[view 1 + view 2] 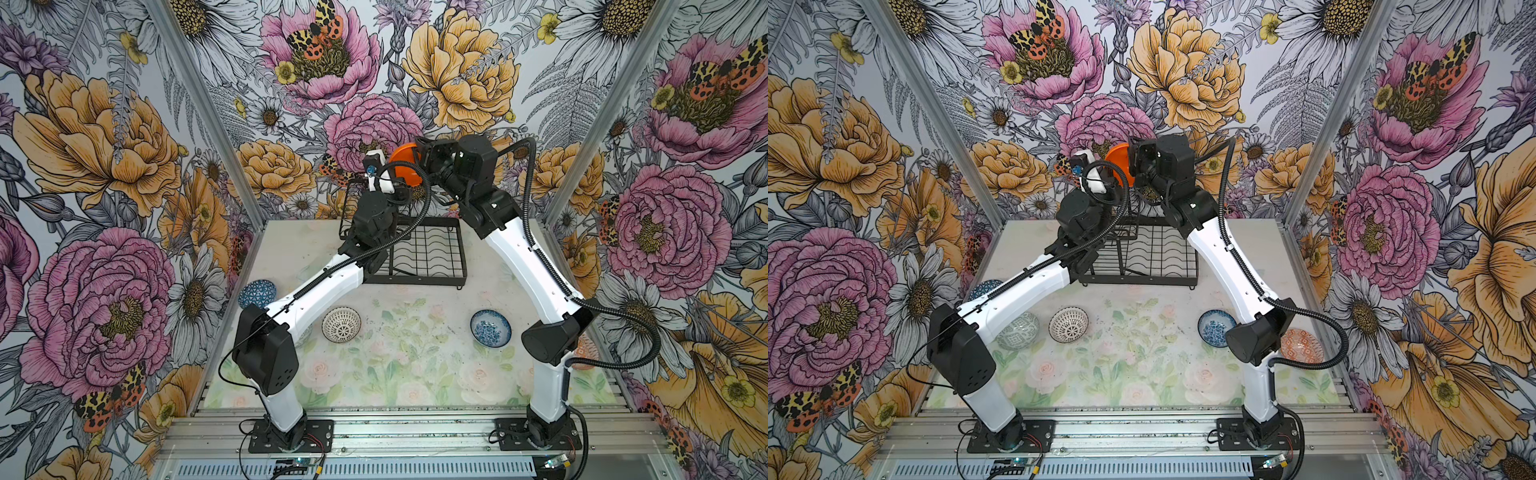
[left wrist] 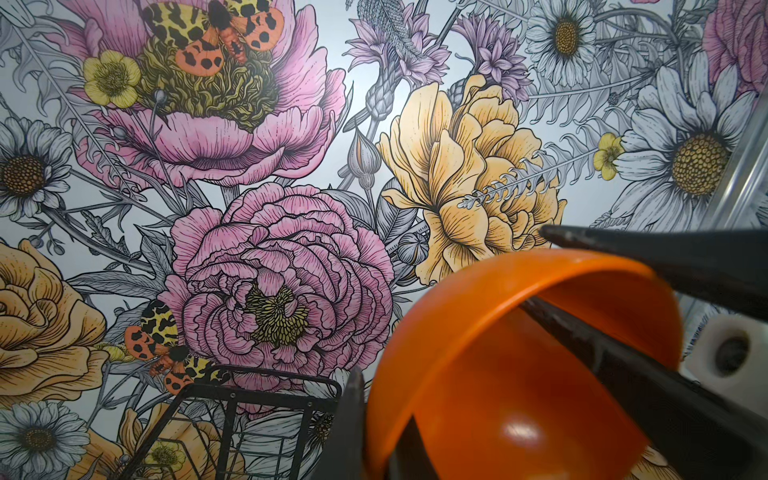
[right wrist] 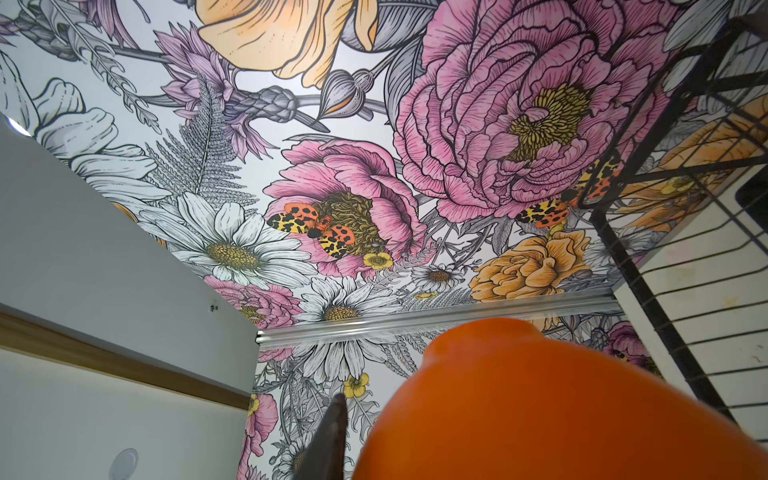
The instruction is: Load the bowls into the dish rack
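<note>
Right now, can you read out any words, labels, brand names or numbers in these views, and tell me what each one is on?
No text can be read.
Too small to read: a small white mark on the right arm.
No lettering shows on the orange bowl or the dish rack.

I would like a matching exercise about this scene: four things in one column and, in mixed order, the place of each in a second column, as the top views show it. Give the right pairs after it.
Things
1. plain orange bowl
2. white bowl with black lattice
3. blue-white floral bowl
4. black wire dish rack

Places
A. on the table, right of the middle
B. at the far end of the table
C. lifted in the air, off the table
D. on the table, left of the middle

Pairs: 1-C, 2-D, 3-A, 4-B
</note>
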